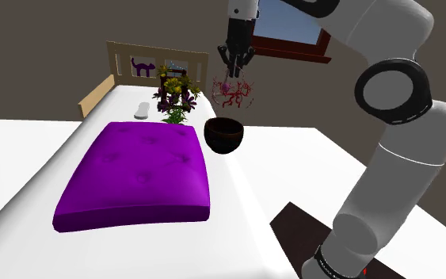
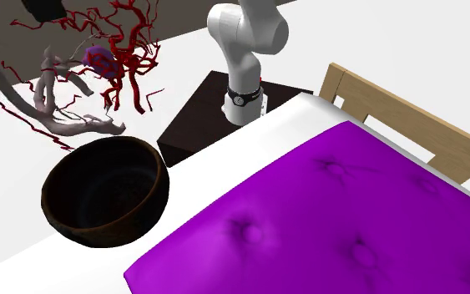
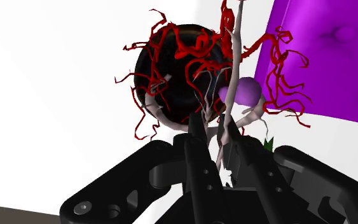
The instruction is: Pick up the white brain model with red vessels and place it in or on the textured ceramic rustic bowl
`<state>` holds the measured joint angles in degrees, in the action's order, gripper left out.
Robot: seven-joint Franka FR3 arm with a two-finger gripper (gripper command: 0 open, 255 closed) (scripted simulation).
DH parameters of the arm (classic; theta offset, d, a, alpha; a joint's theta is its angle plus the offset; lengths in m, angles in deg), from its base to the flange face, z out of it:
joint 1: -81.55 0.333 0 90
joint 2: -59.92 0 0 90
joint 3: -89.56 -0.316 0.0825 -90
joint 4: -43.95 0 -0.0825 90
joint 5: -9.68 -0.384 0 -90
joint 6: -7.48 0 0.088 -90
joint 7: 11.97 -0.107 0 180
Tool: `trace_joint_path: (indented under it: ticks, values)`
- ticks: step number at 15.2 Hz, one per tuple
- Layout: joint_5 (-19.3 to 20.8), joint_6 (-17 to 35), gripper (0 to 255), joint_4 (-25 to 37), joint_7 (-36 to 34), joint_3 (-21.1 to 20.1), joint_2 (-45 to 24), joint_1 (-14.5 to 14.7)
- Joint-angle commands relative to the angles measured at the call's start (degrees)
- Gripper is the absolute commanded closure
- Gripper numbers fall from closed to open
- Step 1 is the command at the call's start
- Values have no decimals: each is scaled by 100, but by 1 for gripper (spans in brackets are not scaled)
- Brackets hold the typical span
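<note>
- Gripper (image 1: 233,70) pointed straight down from the white arm (image 1: 395,150), above the far part of the bed (image 1: 241,198).
- Claw was clamped on the brain model (image 1: 231,93). In the wrist view both black fingers (image 3: 199,137) stood close together, with pale strands of the model pinched between them.
- Model appeared as a loose tangle of red vessels and whitish branches with a small purple lump inside.
- Model hung in the air below the fingertips, over the dark bowl (image 1: 224,135). In the shoulder view its lowest vessels ended just above the rim. Contact could not be judged.
- The wrist view looked through the vessels into the bowl's dark interior, so the bowl lay roughly on the gripper's line.
- Bowl stood upright on the white bed surface, just beside the corner of the purple cushion (image 1: 138,170).
- Nothing was seen inside the bowl in the second exterior view.
- A bunch of yellow and purple flowers (image 1: 175,95) stood beyond the cushion, near the headboard (image 1: 126,59).
</note>
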<state>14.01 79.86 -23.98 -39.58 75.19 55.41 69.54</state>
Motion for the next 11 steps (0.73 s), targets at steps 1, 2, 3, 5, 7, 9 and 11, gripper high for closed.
trace_joint_path:
  ticks: [1, 2, 3, 5, 7, 9, 11]
  values:
    - [164, -342, 255, 936, 116, 23, -598, 5]
    - [263, -563, 255, 1512, 182, 37, -957, 32]
    - [490, -1100, 255, 2826, 305, 65, -1737, 161]
    - [352, -664, 255, 1999, 296, 82, -1342, 35]
    - [270, -338, 255, 1415, 295, 82, -1080, -52]
    - [208, -60, 255, 940, 297, 88, -878, -112]
    - [159, 189, 255, 530, 302, 96, -712, -156]
